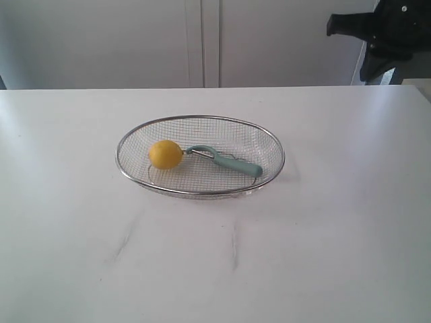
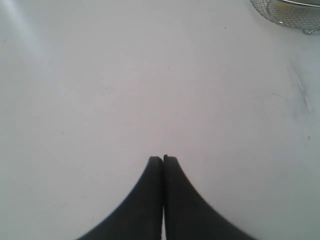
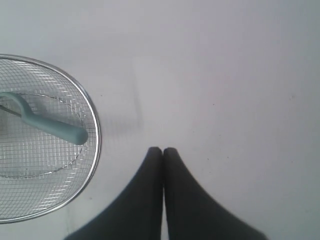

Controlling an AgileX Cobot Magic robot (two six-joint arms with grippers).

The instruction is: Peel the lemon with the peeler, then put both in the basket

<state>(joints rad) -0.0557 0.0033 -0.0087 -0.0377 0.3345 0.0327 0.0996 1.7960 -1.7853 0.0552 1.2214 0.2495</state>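
The yellow lemon [image 1: 165,154] lies inside the wire mesh basket [image 1: 274,149] on its left side. Beside it in the basket rests the teal peeler [image 1: 229,161], blade end toward the lemon; its handle [image 3: 47,126] also shows in the right wrist view, within the basket rim [image 3: 94,125]. My left gripper [image 2: 163,159] is shut and empty above bare table, with a corner of the basket [image 2: 287,15] far off. My right gripper [image 3: 162,150] is shut and empty, high above the table, well to the right of the basket. Only the right gripper's fingers show in the exterior view.
A white table [image 1: 337,235] carries the basket near its middle, with faint scuff marks [image 1: 234,245] in front. Part of a dark arm [image 1: 384,30] hangs at the upper right. A pale wall panel stands behind the table.
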